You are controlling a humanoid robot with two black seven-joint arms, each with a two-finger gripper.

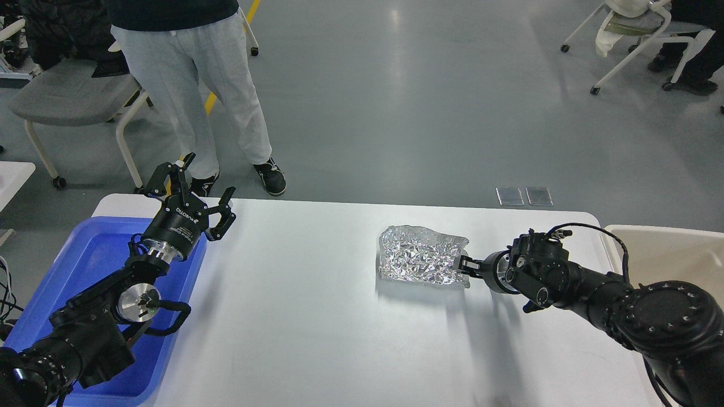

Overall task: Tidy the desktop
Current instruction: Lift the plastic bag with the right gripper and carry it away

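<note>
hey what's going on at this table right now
A two-armed robot is tidying a white desktop. Its right gripper has its jaws at the edge of a crumpled sheet of aluminium foil, apparently pinching it; the foil is still down at the desktop. The left gripper hangs open and empty over the far end of the blue plastic tub. A beige bin waits at the right.

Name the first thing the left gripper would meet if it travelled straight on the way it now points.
Probably nothing on the desktop: the open left gripper points up and away past the far edge, roughly toward the standing person, though depth is unclear.
</note>
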